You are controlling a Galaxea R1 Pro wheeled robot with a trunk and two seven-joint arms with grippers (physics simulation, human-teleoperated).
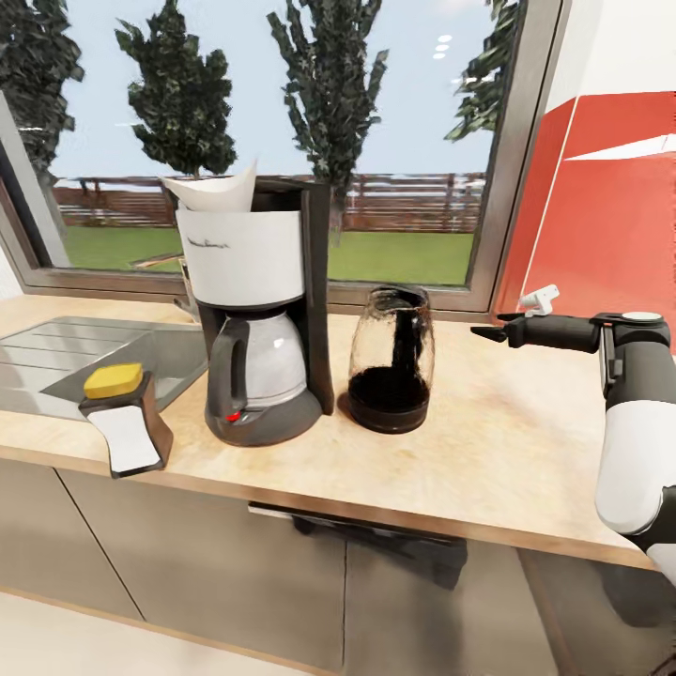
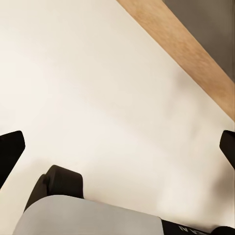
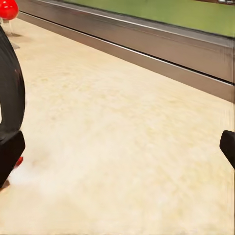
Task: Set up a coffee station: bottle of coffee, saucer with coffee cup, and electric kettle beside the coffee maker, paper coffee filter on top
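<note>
Hovering above bare countertop (image 1: 526,422) right of electric kettle: right hand (image 1: 493,332), released.

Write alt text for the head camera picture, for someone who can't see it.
A coffee maker with a paper filter on top stands on a kitchen countertop beside a glass electric kettle, under a window onto trees. The robot's right claw hovers open over the counter; a sink and yellow-lidded bottle of coffee sit at left.

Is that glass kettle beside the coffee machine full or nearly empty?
Nearly empty: the electric kettle stands upright, a black base forming roughly its bottom third, clear glass above.
</note>
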